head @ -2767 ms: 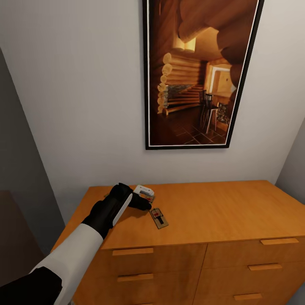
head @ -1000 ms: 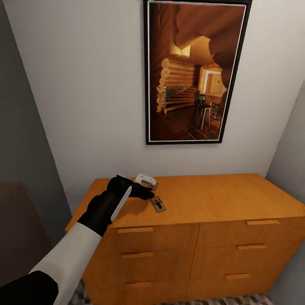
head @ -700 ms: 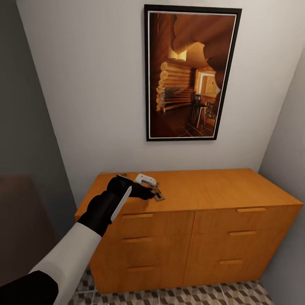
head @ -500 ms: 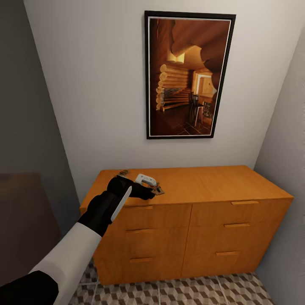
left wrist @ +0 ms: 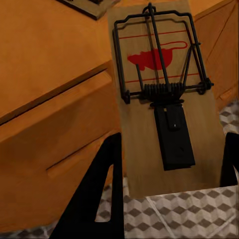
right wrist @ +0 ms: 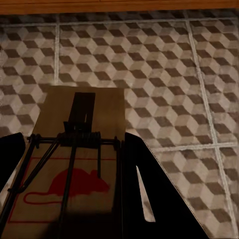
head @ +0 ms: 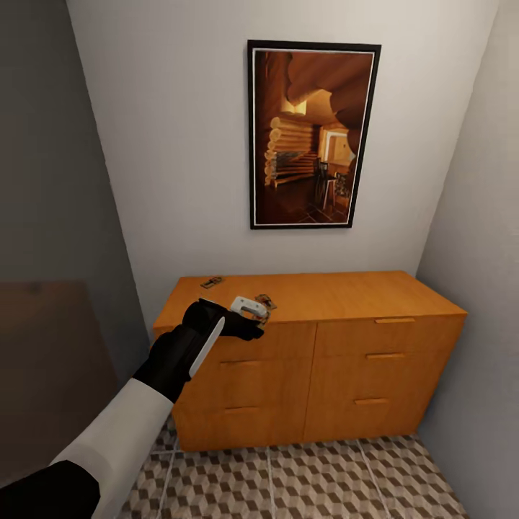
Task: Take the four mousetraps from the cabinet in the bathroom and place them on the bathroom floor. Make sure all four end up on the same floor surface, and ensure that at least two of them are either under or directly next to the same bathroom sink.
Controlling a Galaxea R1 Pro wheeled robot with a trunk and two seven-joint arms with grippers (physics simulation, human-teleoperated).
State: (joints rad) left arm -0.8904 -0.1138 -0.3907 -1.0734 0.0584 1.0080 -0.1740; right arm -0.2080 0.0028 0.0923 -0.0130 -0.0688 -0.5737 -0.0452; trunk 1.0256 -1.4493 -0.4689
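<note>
The left gripper [head: 249,321] is clamped on a mousetrap [left wrist: 159,94], its black fingers [left wrist: 107,191] pressing the two long edges of the board. In the left wrist view this trap is seen face on: pale wooden board, dark wire bar and spring, a red mouse print and a black catch plate. From the head view the gripper hangs in the air just in front of the cabinet [head: 346,375], level with its top edge, with the trap off the surface.

The right gripper [right wrist: 64,164] is likewise closed on a second mousetrap [right wrist: 74,149], one dark finger [right wrist: 149,194] lying along the board's side. This trap is held above the bathroom floor [right wrist: 164,74], whose cube-patterned tiles and pale grout lines fill the background behind it.

Two further traps lie on the cabinet top. One [head: 210,282] sits near the back left corner, close to the wall. The other [head: 265,301] lies nearer the front edge, just beyond the left gripper. A corner of it [left wrist: 89,5] also appears in the left wrist view.

The cabinet stands against the wall beneath a framed picture [head: 311,135], drawers shut. The tiled floor [head: 310,483] extends in front of it.
</note>
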